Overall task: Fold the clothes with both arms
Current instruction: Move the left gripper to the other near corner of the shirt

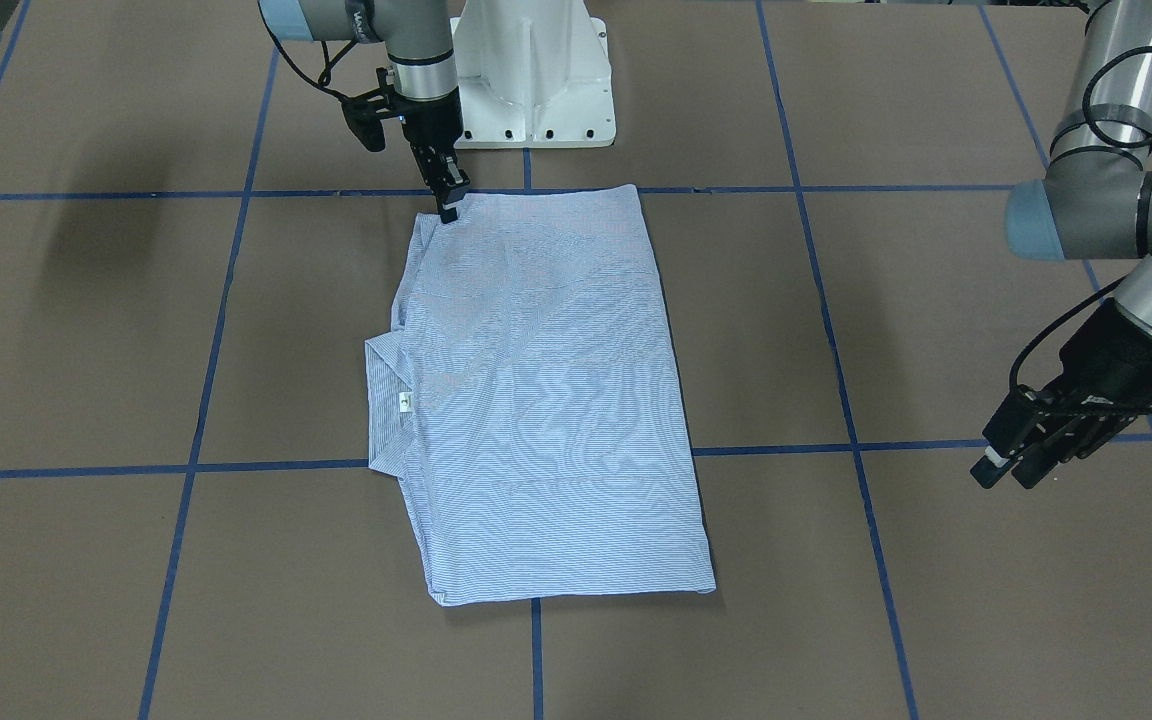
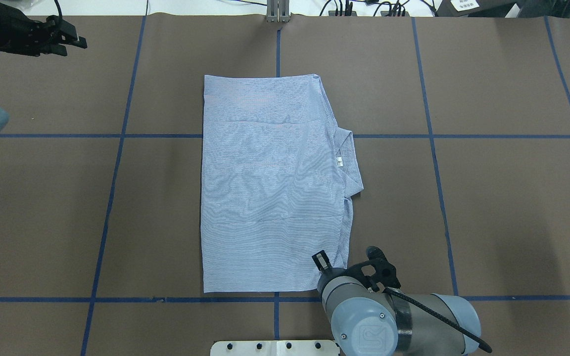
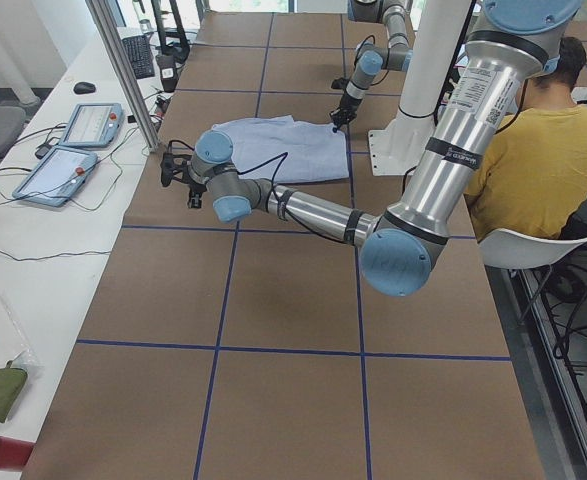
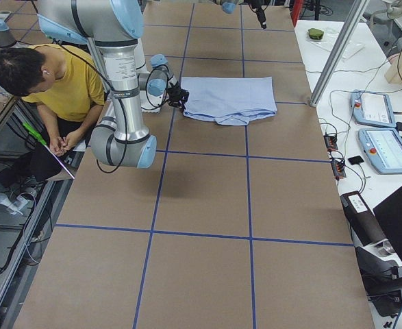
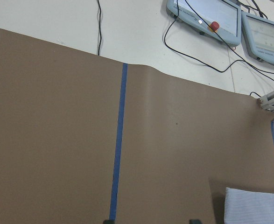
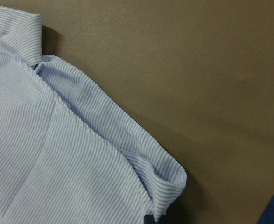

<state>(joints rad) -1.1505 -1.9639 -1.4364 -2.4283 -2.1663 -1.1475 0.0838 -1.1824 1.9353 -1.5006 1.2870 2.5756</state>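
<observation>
Shirt folded, mid-table

Shirt (image 2: 265, 188), fine blue-and-white stripe, lies flat as a rectangle at the centre of the table (image 2: 488, 198). Its collar (image 2: 353, 158) and white label (image 2: 339, 161) jut right. Sleeves and buttons are hidden. Left gripper (image 1: 1001, 475) hovers far left, well apart from the shirt, jaws spread. Right gripper (image 1: 448, 208) points down, pinching the shirt's near right corner.

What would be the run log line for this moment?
shirt: folded, flat | right claw: shut on its corner | left claw: open, empty, away
</observation>
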